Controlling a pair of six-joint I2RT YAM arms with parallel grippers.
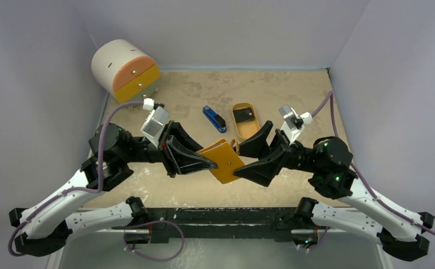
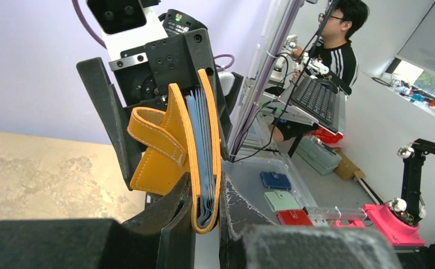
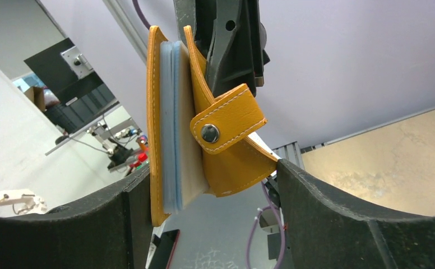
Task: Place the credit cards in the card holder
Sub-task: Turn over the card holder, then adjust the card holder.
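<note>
While the left gripper (image 1: pixel 211 163) clamped the card holder (image 1: pixel 225 161) aloft above mid-counter, the right gripper (image 1: pixel 242 162) straddled it, jaws spread; a dark credit card (image 1: pixel 243 116) lay in a tray (image 1: pixel 243 133) toward the far edge, apparently not yet inserted.

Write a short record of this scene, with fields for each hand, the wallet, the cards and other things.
left hand: shut on the wallet, held up in the air
right hand: set around the wallet, grip unclear
wallet: covers slightly apart, pale blue sleeves between them
cards: one dark card lying in the oval tray
other things: blue and black bar, round drawer box
</note>
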